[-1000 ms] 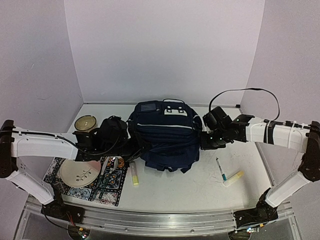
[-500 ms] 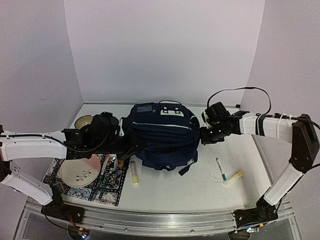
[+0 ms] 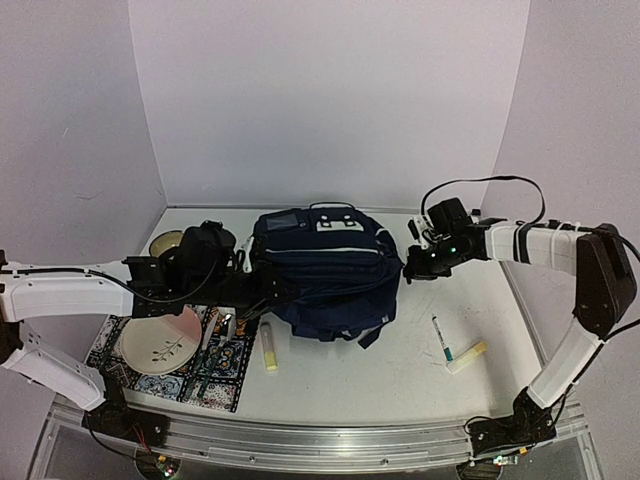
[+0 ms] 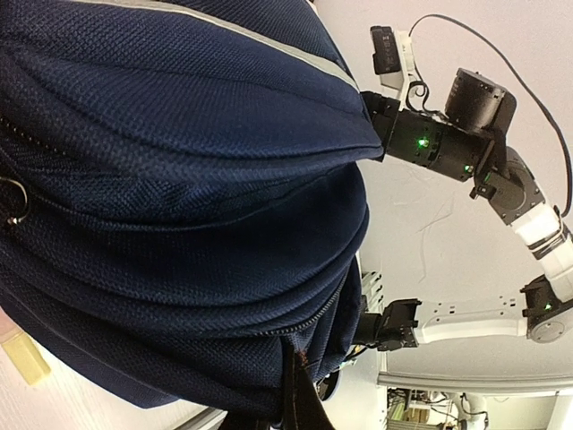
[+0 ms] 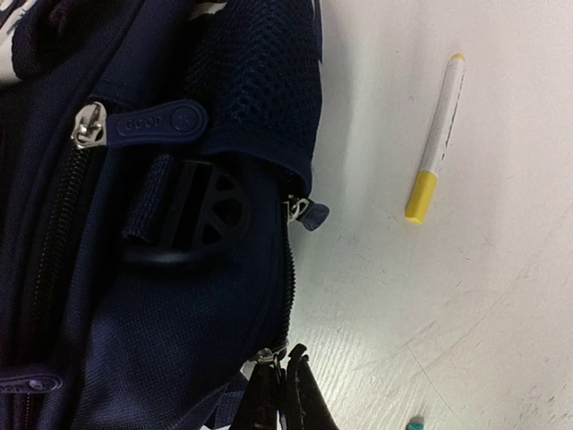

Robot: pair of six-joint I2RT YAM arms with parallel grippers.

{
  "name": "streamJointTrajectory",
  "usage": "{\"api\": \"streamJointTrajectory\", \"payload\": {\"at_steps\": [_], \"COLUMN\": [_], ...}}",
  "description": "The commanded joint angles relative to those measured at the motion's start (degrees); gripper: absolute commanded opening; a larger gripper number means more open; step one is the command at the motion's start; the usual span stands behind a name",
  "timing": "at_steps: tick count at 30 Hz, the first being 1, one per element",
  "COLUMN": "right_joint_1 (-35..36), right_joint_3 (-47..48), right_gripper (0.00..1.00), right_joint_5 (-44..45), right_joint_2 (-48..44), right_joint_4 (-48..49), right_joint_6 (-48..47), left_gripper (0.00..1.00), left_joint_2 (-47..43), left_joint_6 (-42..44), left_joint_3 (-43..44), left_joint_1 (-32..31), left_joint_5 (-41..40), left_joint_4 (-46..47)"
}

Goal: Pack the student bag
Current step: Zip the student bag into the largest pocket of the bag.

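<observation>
Although the overhead view shows both arms meeting the student bag (image 3: pixel 325 275) from either side, only the wrist cameras show the grips. Seen from the right wrist, the right gripper (image 5: pixel 280 369) is pinched closed on a small metal zip pull (image 5: pixel 263 356) on the bag's side seam, below a round black buckle (image 5: pixel 192 215). Seen from the left wrist, the left gripper (image 4: pixel 295 381) is closed too, nipping the bag's fabric where a zip line ends.

The bag lies on the table (image 3: pixel 400 390) between the two grippers. It bulges, dark navy weave with a thin white stripe, and has white patches and a grey-blue panel on top.

Left of the bag sit a bowl (image 3: pixel 168 243) and a plate (image 3: pixel 155 345) on a patterned mat (image 3: pixel 215 375). A yellow highlighter (image 3: pixel 268 352) lies just beside the bag's near-left corner. To the bag's near right, a pen (image 3: pixel 442 338) and a yellow-capped marker (image 3: pixel 467 355) lie well apart from it, and white tabletop shows between.
</observation>
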Motion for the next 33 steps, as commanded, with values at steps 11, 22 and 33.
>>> {"api": "streamJointTrajectory", "payload": {"at_steps": [11, 22, 33], "right_joint_1": [-2.4, 8.1, 11.0], "right_joint_3": [-9.9, -7.0, -4.1], "right_gripper": [0.00, 0.00, 0.00], "right_joint_5": [-3.9, -3.2, -2.7], "right_joint_2": [-16.3, -15.2, -13.8], "right_joint_4": [4.1, 2.5, 1.9], "right_joint_6": [-0.2, 1.1, 1.5], "left_gripper": [0.18, 0.55, 0.66], "left_joint_2": [9.9, 13.6, 15.0], "left_joint_6": [22.5, 34.8, 55.9], "left_joint_3": [14.5, 21.0, 24.8], "left_joint_1": [0.6, 1.2, -6.0], "left_joint_5": [-12.9, -20.7, -18.3], "left_joint_4": [-11.9, -15.8, -12.4]}}
